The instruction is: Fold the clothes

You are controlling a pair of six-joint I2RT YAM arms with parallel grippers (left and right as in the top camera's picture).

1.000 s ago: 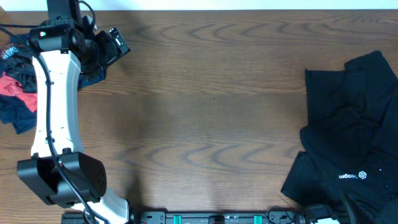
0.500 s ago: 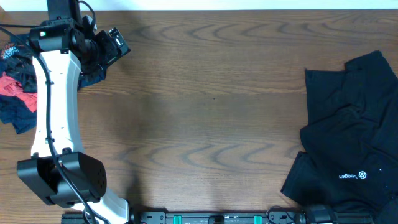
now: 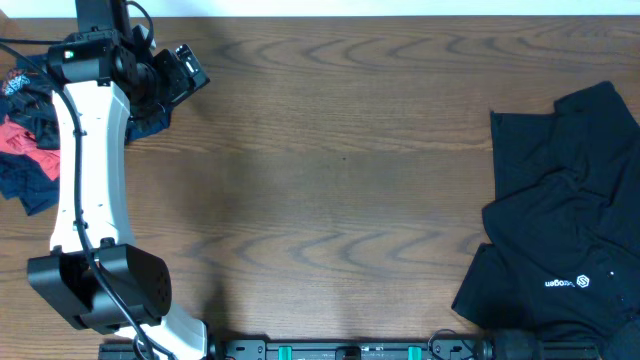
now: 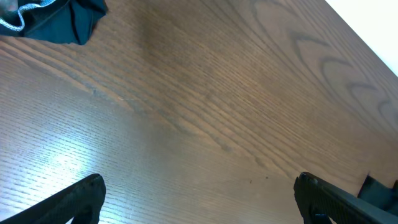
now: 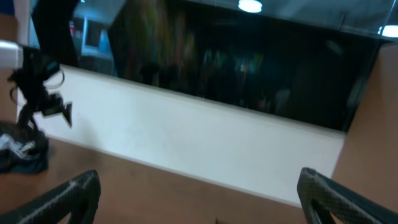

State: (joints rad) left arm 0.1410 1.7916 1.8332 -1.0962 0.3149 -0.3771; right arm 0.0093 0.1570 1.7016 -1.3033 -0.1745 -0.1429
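Clothes lie in two spots: a crumpled pile (image 3: 22, 135) of red, navy and black at the table's (image 3: 340, 200) far-left edge, and a black shirt (image 3: 565, 220) with a small white logo lying loosely at the right edge. Between them is bare wood, and that's my folding ground.

My left arm (image 3: 85, 170) is stretched to the far-left corner. My left jaws hang released just beside the pile, over wood. In the wrist view both fingertips (image 4: 78, 196) sit wide apart with nothing between them, and a dark hem (image 4: 68, 22) peeks in at the top corner.

My right jaws are released too, fingertips (image 5: 71, 193) spread and empty. That camera tilts up at a pale wall (image 5: 186, 143), so I judge that arm is well away from the shirt.

I read this as the fetch: get one garment out of the pile. To do it well, I'd swing the left jaws over that dark hem. I'd come down on a single loose edge, not the heap's middle, and close on one layer only. Then lift, check nothing else trails along, and bring it to the bare middle where both arms reach. Flatten first, fold after, because a bunched start spoils every crease.
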